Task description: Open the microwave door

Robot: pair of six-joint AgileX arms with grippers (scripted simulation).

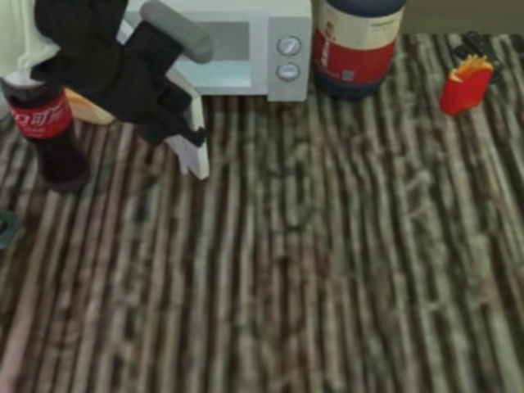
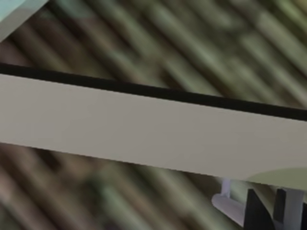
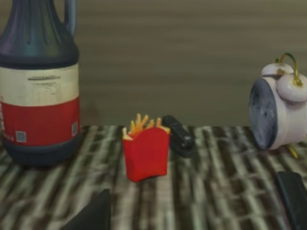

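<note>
The white microwave (image 1: 274, 49) stands at the back of the table, its two knobs on the right of its front. The microwave door (image 1: 199, 151) is swung out towards the front, edge-on, and the pale inside shows. My left gripper (image 1: 176, 123) sits against the door's outer end. In the left wrist view the door (image 2: 144, 129) crosses as a broad pale band, and dark fingers (image 2: 256, 213) close on a pale strip beside its grey handle (image 2: 228, 206). My right gripper (image 3: 192, 215) is open and idle near the table's right; it does not show in the top view.
A cola bottle (image 1: 49, 131) stands just left of the open door. A large dark bottle (image 1: 356, 45) stands right of the microwave. Red fries (image 1: 467, 82), a black stapler (image 3: 178, 135) and an alarm clock (image 3: 278, 112) are at the back right.
</note>
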